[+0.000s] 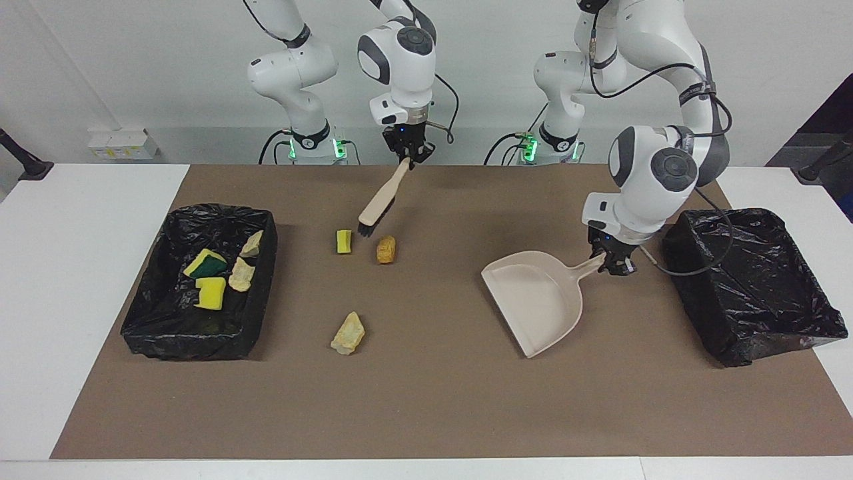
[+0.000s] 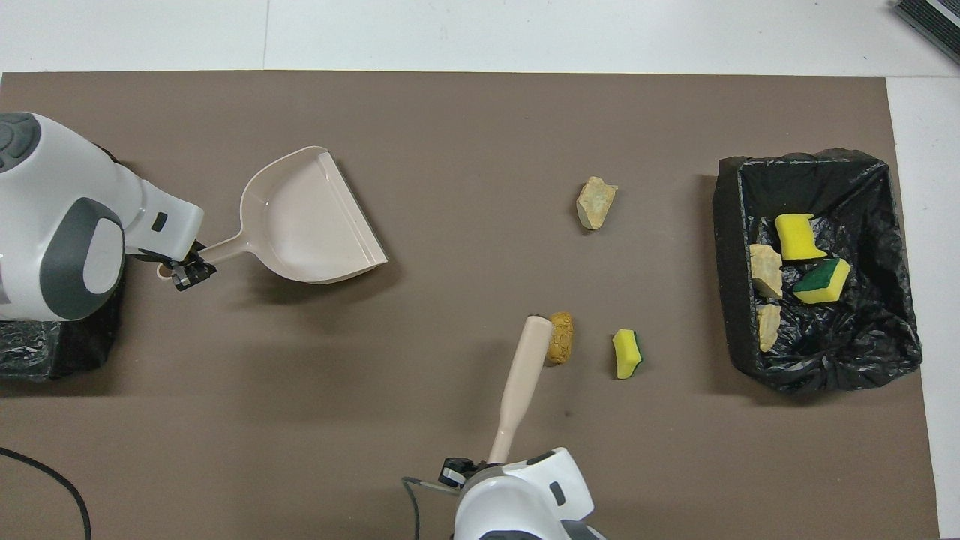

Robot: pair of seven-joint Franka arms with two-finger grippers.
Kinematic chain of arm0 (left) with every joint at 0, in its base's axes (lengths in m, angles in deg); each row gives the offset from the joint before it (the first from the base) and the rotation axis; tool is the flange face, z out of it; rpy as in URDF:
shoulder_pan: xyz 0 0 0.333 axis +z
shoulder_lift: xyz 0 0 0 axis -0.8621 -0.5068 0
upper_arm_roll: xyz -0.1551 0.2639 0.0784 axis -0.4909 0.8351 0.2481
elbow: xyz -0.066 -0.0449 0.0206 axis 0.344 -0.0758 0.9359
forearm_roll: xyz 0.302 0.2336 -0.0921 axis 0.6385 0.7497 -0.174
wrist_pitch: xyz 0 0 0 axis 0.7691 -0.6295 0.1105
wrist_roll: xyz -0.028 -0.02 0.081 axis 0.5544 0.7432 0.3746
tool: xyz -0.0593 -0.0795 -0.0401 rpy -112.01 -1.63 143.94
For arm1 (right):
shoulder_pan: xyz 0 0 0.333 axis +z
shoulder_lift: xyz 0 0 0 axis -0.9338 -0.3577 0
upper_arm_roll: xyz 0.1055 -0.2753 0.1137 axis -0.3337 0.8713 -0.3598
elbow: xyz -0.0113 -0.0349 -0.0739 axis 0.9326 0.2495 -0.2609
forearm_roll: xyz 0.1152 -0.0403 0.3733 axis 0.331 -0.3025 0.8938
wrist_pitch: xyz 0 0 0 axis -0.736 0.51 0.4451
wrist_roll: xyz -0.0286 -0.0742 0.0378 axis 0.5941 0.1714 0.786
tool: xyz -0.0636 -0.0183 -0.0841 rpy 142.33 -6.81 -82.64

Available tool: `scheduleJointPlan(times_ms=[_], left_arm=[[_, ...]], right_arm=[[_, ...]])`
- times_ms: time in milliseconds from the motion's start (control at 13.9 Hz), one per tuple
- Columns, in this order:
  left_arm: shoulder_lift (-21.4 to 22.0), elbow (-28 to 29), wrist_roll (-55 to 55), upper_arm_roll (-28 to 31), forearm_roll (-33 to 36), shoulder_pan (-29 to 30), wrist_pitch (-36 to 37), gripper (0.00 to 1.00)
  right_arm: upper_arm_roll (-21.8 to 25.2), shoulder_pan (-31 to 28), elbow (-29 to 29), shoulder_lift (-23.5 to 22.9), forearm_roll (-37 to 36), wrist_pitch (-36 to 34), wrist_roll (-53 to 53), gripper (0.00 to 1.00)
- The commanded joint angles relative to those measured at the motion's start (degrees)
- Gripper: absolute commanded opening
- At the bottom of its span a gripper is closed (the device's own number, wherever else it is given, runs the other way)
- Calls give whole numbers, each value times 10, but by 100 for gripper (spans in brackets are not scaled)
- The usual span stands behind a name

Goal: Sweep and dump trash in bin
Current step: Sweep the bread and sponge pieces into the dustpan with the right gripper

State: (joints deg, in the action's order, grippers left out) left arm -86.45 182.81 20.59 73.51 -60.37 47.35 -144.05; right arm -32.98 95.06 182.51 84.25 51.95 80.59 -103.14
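Observation:
My right gripper (image 1: pixel 408 159) is shut on the handle of the beige hand brush (image 1: pixel 383 197). The brush slants down, its black bristles beside a yellow sponge chunk (image 1: pixel 343 241) and an orange-brown lump (image 1: pixel 386 249) on the brown mat. A tan lump (image 1: pixel 348 333) lies farther from the robots. My left gripper (image 1: pixel 610 263) is shut on the handle of the beige dustpan (image 1: pixel 533 300), which is empty and low over the mat, its mouth toward the right arm's end. The brush is above the mat, clear of the orange-brown lump (image 2: pixel 561 337).
A black-lined bin (image 1: pixel 153 333) at the right arm's end holds several sponge and tan pieces. A second black-lined bin (image 1: pixel 753 287) at the left arm's end is empty, beside my left gripper. The mat (image 1: pixel 433 400) covers the middle of a white table.

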Motion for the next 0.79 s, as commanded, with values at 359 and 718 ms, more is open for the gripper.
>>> scheduleJointPlan(times_ms=[359, 718], left_arm=[[78, 104, 26, 6, 45, -120, -35, 0], [98, 161, 107, 6, 44, -160, -82, 0]], right_arm=[[-7, -115, 60, 5, 9, 7, 137, 0], [-9, -84, 52, -77, 15, 152, 192, 0]])
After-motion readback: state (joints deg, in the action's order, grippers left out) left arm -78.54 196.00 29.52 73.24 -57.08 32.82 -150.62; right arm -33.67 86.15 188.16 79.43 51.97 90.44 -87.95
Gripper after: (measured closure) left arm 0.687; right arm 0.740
